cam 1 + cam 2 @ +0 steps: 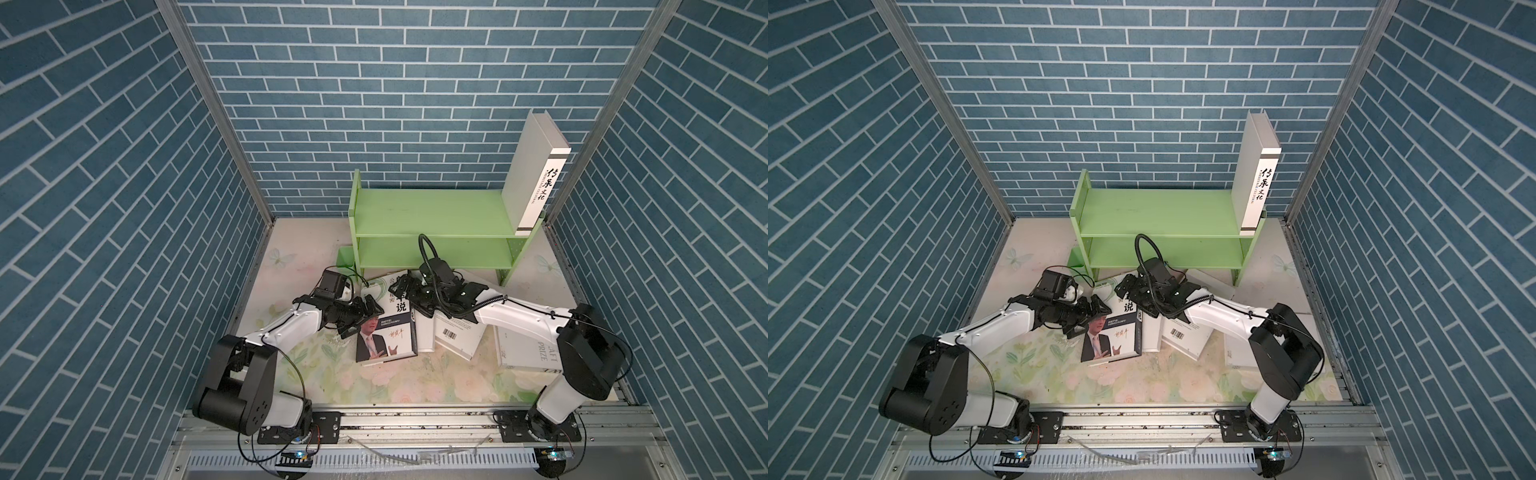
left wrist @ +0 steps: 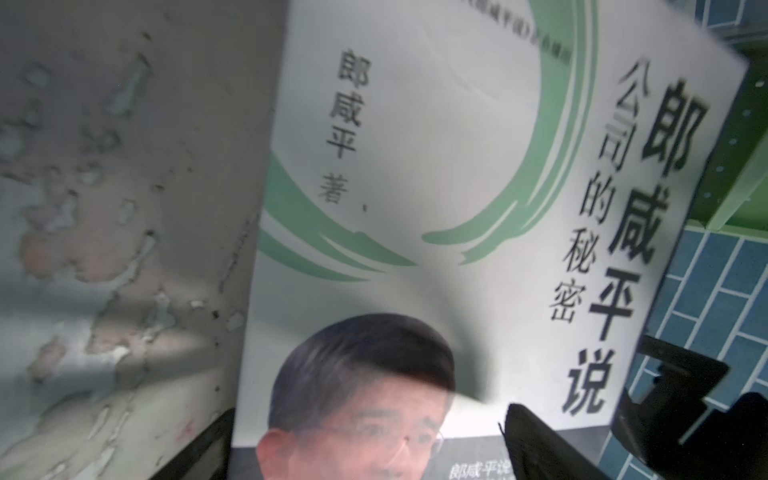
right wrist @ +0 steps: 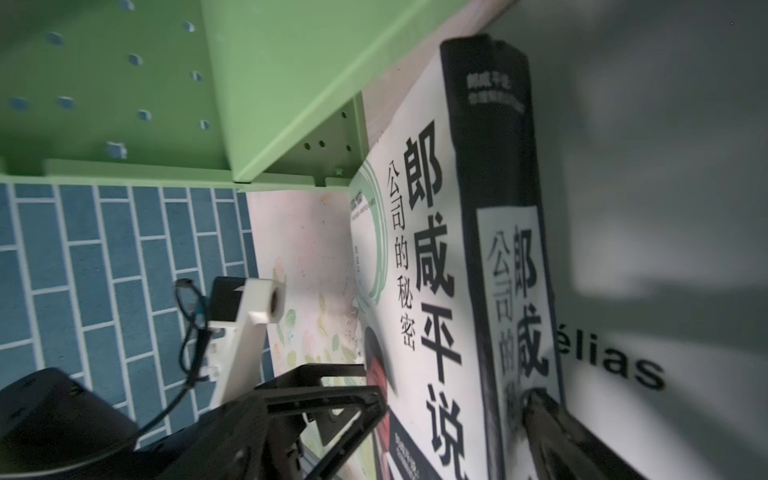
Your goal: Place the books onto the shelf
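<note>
Here's the thick glossy paperback with a man's portrait (image 1: 386, 328), lying on the floral counter (image 1: 395, 382) just in front of the green two-tier shelf (image 1: 432, 216), with white books (image 1: 455, 336) on its right. The left hand (image 1: 360, 321) sits at its left edge, jaws spread wide and nothing clamped. The right hand (image 1: 405, 293) hovers by the far corner at the dark spine, equally wide. It looks hefty, slick-covered and floppy at the page edge. Best to pinch across the thickness beside the stiff spine.
</note>
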Controlling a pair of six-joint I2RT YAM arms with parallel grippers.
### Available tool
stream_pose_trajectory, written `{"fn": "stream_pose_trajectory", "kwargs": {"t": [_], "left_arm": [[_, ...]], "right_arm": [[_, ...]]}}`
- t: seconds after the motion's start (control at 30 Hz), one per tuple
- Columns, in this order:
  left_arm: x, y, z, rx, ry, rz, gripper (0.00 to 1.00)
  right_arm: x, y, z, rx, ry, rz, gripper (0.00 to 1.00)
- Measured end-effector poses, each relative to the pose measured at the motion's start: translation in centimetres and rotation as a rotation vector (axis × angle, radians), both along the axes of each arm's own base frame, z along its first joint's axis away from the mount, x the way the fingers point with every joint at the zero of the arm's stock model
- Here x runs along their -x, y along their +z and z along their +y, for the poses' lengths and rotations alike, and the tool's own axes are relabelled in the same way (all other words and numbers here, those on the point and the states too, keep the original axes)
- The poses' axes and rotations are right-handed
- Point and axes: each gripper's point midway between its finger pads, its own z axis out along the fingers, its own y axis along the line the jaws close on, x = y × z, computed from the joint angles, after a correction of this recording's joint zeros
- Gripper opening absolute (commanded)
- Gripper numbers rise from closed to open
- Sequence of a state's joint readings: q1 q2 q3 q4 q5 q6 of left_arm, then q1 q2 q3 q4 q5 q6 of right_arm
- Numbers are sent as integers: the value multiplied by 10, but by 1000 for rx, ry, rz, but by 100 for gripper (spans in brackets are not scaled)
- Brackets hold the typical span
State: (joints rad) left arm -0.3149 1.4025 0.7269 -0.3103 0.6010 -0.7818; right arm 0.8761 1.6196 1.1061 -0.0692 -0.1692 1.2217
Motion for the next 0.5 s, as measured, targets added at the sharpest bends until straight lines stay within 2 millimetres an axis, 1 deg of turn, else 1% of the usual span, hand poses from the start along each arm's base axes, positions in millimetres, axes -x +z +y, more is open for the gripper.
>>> {"fn": "stream_pose_trajectory", "kwargs": {"t": [0.13,0.2,0.27,0.37,0.5], "left_arm": [[1,15,-14,25,-33,-20,99],[0,23,-19,31,-42,-31,100],[1,28,-25,31,-54,-34,99],[7,29,-36,26,-81,-30,99],[11,23,-48,16,-101,-2,99]], "right_arm": [[5,33,-6,-43,10,-58,96],[5,41,-10,-47,4,-76,96],[5,42,-16,-41,-7,-89,96],[7,41,-27,-27,-29,-100,96],[15,33,-41,-7,-46,-96,96]]}}
